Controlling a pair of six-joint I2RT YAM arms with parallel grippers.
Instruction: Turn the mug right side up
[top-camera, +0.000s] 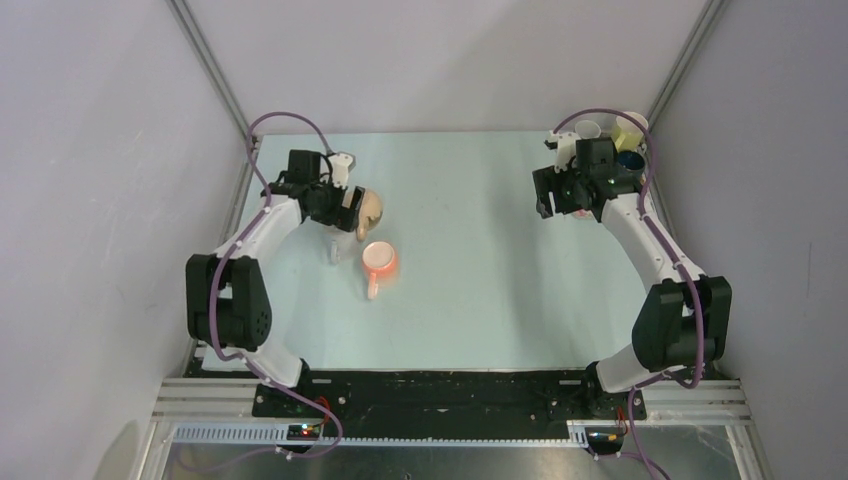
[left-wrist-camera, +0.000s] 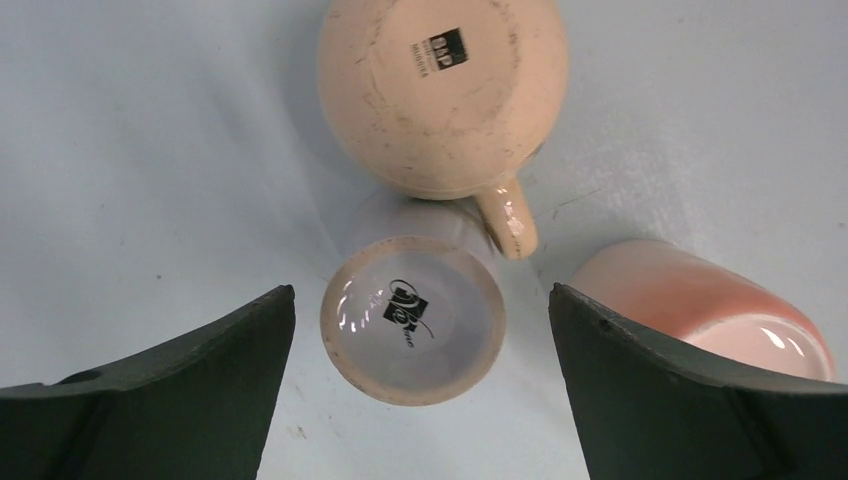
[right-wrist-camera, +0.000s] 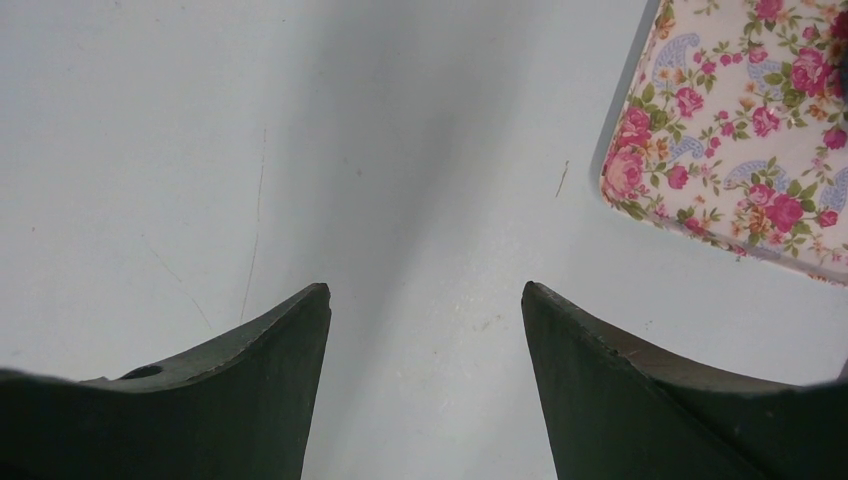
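1. Mug (left-wrist-camera: 413, 320): white, base up, axis vertical, on the tabletop (left-wrist-camera: 150, 150) at far left.
2. Left fingers (left-wrist-camera: 200, 370): spread wide, empty, straddling the mug from above.
3. Right fingers (right-wrist-camera: 200, 400): wide, empty, well apart.
4. Beige mug (left-wrist-camera: 440, 90): also inverted, just behind.
5. The mug's handle points to the front.

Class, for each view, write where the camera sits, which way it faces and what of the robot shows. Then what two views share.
Top external: above, behind the bases, looking down at the table; left arm and right arm show.
Left wrist: on its arm, facing down at white mug, beige mug and pink mug; left fingers show.
Right wrist: on its arm, facing down at table and flowered thing; right fingers show.
Shared: beige mug and pink mug, in top and left wrist.
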